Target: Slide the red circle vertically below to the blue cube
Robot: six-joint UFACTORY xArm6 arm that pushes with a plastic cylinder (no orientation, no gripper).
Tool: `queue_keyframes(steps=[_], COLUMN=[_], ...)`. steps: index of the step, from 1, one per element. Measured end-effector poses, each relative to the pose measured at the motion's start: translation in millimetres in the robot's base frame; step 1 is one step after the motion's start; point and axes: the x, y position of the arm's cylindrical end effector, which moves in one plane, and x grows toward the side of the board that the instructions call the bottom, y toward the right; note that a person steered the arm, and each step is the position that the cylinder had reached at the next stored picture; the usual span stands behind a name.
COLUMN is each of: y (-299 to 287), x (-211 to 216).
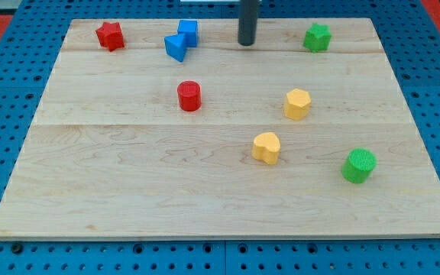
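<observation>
Our tip (pixel 247 43), a bare rod end effector holding nothing, sits right of the blue cube (pixel 189 30). The red circle (pixel 189 96) lies nearly below the cube. We should nudge gently.

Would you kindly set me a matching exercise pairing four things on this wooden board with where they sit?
Things:
1. red star block
2. green cylinder block
3. red cylinder block
4. my tip

Places:
A. view's lower right
B. view's top, right of the blue cube
C. view's top left corner
D. below the blue cube, left of centre

Pairs: 1-C, 2-A, 3-D, 4-B
</observation>
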Motion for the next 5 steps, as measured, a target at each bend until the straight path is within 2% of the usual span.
queue_keyframes(steps=[1,2,3,4,5], y=[-57,-85,-128,-150,-145], x=[0,10,35,44,46])
